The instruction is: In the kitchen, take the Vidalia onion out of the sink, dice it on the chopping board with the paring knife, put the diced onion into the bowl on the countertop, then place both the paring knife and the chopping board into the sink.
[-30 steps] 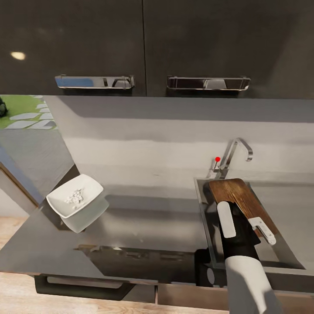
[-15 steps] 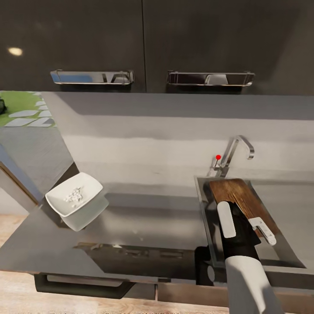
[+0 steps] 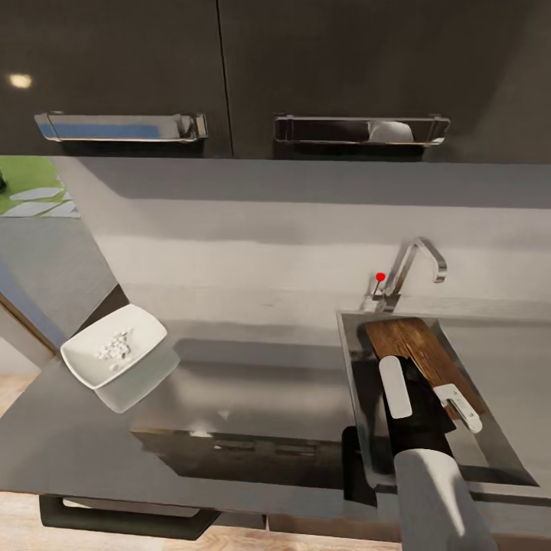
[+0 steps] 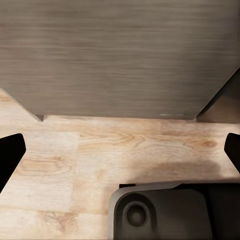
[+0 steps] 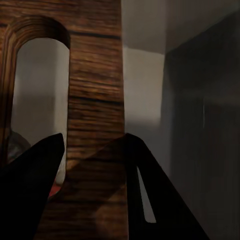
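The dark brown chopping board (image 3: 417, 343) leans inside the steel sink (image 3: 350, 360), under the tap (image 3: 417, 264). My right gripper (image 3: 415, 383) reaches down into the basin onto the board's near end. In the right wrist view the right gripper (image 5: 95, 137) is shut on the chopping board (image 5: 95, 90), gripping the strip beside its slot handle. A small red-orange patch (image 5: 56, 191) shows through the slot, maybe the paring knife's handle. Far left on the countertop (image 3: 252, 390) stands the white bowl (image 3: 141, 337) with pale diced onion (image 3: 113, 348) in it. My left gripper (image 4: 120, 150) is open, low over the wooden floor.
Dark upper cabinets with bar handles (image 3: 360, 128) hang above the counter. The tap's red knob (image 3: 380, 277) sits at the sink's back rim. The left wrist view shows a grey cabinet front (image 4: 120, 55) and the robot's base (image 4: 165, 212) on the floor.
The head camera has shifted, so bowl and cabinets sit further left in the picture. My right arm and the chopping board have moved a little lower in the sink.
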